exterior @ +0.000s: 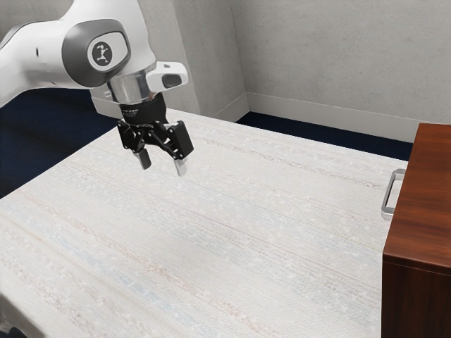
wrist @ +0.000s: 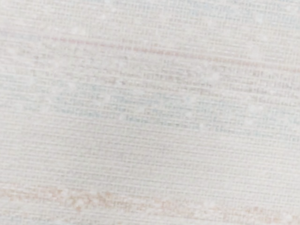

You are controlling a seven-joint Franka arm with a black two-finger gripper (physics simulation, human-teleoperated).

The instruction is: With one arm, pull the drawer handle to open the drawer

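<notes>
You have the gripper [exterior: 163,166] hanging above the table [exterior: 246,232] toward the exterior view's upper left, fingers pointing down and spread wide, touching neither the table nor anything else. The drawer handle [exterior: 392,193], a pale metal loop, stands on the face of the dark wooden drawer cabinet [exterior: 423,204] at the exterior view's right edge, well apart from your gripper with bare table between them; you cannot tell from here how far the drawer sits out. Your wrist view looks down on the pale woven tabletop [wrist: 150,112] under the hand, crossed by faint pinkish and bluish streaks.
</notes>
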